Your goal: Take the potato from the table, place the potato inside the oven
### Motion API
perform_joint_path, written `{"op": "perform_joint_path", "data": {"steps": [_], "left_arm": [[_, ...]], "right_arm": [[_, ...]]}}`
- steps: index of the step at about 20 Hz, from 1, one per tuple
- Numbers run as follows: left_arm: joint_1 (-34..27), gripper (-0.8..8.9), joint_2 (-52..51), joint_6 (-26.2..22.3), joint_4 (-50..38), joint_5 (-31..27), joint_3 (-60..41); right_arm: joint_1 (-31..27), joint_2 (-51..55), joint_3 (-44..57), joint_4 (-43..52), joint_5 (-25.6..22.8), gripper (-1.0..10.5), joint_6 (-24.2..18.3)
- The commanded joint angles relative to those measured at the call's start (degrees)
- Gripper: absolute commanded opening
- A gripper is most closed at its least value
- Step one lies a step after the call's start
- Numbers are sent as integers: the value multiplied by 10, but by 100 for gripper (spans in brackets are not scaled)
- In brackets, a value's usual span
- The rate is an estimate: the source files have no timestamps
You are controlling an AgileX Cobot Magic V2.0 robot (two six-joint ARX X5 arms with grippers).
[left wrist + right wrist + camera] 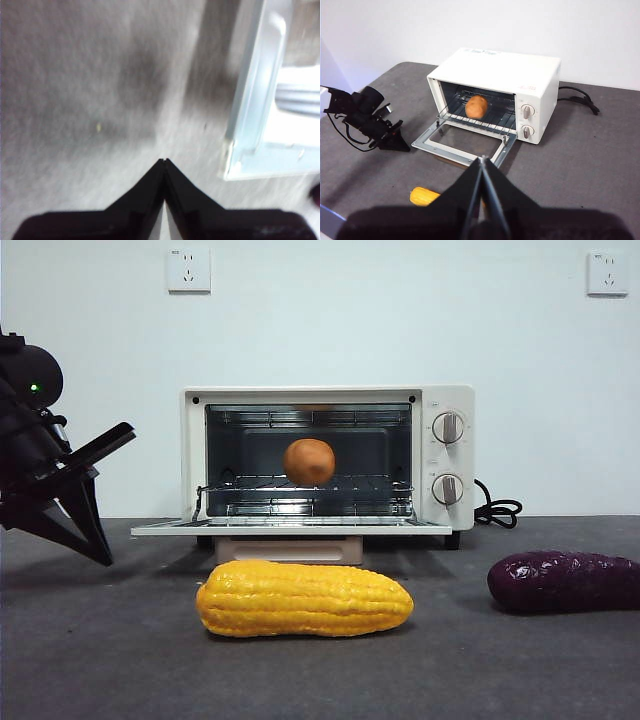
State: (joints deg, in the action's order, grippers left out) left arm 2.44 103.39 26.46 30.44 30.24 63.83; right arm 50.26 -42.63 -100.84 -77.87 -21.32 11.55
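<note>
The potato (pixel 309 461) (pixel 476 106), a rounded orange-brown lump, rests on the wire rack inside the oven (pixel 445 400) (pixel 510 70). The oven's glass door (pixel 290 526) (pixel 462 142) lies folded down flat. My left gripper (pixel 98 545) (pixel 165 161) (pixel 402 146) is shut and empty, pointing down at the table (pixel 120 660) just left of the door, whose corner (pixel 250 150) shows in the left wrist view. My right gripper (pixel 482 160) is shut with nothing in it. It hangs high in front of the oven and does not show in the front view.
A long yellow corn cob (pixel 305 598) (pixel 422 196) lies in front of the oven door. A dark purple bumpy vegetable (pixel 565 581) lies at the right. The oven's black cord (pixel 497 510) (pixel 580 97) trails off behind its right side.
</note>
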Motion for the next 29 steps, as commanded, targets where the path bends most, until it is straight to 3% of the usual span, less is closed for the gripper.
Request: {"op": "perform_joint_path", "data": {"steps": [1, 16, 24, 29], "left_arm": [[5, -6, 8, 37, -12, 2, -3], [33, -6, 8, 94, -50, 5, -3], [32, -6, 8, 139, -94, 71, -3], [33, -6, 7, 145, -95, 77, 0]], "right_arm": [[1, 2, 8, -12, -10, -12, -2], [1, 2, 14, -12, -27, -12, -7], [1, 2, 14, -12, -27, -12, -7], [1, 2, 14, -12, -27, -12, -7]]}}
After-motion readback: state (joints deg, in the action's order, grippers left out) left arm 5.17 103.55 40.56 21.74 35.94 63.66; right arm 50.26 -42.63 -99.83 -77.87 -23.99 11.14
